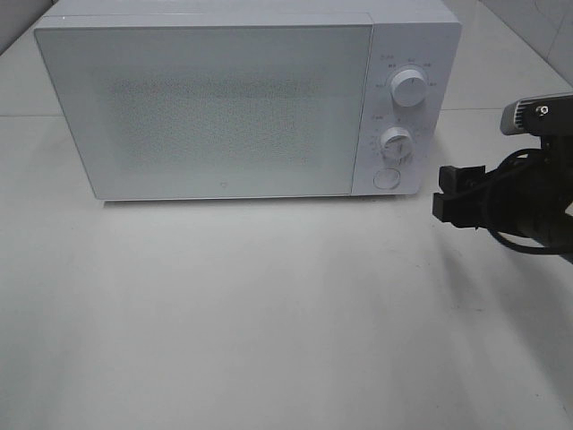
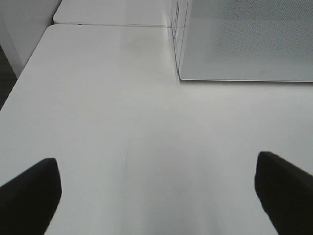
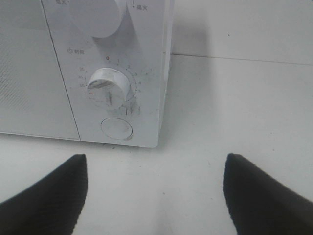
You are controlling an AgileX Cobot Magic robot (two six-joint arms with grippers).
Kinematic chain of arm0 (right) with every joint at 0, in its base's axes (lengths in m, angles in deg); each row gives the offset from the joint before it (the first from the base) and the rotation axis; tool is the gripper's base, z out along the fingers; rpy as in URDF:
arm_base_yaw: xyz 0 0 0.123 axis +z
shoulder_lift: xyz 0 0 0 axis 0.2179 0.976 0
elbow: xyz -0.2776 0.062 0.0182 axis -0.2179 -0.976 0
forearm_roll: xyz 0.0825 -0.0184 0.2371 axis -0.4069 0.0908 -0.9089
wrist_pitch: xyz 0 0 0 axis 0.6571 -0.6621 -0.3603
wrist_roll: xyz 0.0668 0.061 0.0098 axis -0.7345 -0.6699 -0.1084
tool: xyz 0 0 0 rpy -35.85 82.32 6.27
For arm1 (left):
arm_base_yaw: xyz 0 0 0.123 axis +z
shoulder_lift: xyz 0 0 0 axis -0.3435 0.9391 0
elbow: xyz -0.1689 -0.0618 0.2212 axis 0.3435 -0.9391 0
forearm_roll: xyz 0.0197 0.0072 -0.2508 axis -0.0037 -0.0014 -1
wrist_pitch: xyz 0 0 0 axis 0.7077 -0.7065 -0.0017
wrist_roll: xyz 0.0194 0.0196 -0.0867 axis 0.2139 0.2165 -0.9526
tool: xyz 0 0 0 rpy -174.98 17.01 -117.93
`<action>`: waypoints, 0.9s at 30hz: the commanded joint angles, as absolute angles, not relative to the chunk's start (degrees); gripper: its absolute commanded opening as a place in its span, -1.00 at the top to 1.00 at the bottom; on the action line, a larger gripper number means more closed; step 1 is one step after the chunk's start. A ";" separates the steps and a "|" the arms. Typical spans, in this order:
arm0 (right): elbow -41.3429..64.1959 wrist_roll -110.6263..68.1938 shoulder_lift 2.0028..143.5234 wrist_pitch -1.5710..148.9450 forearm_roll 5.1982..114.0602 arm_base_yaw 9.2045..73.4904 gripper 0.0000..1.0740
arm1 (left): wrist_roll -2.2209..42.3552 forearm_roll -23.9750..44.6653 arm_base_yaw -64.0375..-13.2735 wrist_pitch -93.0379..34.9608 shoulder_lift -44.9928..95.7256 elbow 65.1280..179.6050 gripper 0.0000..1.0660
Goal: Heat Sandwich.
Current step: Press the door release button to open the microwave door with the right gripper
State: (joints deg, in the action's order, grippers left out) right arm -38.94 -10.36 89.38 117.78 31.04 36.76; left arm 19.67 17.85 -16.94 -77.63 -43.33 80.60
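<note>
A white table (image 1: 269,322) is spread beneath both claws. A white microwave (image 1: 206,107), its door shut, is set ahead of them. The left claw (image 2: 155,161) is held wide open and empty, with the microwave's lower corner ahead of it. The right claw (image 1: 445,193) is likewise held open and empty, and the lower knob (image 3: 108,87) and round button (image 3: 116,129) are faced just ahead. The sandwich is not seen, so its place cannot be told.

White microwave (image 1: 405,40), its door (image 1: 215,116) finely speckled grey; white table (image 1: 269,322); black right hand (image 1: 446,193).
</note>
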 commanded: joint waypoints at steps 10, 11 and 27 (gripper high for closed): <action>-38.88 -15.57 99.46 130.15 25.71 46.39 -0.40 | 19.72 17.34 -16.88 -77.11 -44.99 80.43 -0.94; -38.88 -15.92 100.04 130.67 24.91 47.13 -0.40 | 19.72 17.34 -16.88 -77.11 -44.99 80.43 -0.94; -38.88 -18.67 102.67 132.33 17.17 52.63 -0.40 | 19.72 17.34 -16.88 -77.11 -44.99 80.43 -0.94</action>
State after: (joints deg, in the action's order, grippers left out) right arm -38.76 -15.86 102.61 131.64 17.40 52.52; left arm 19.67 17.85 -16.94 -77.63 -43.33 80.60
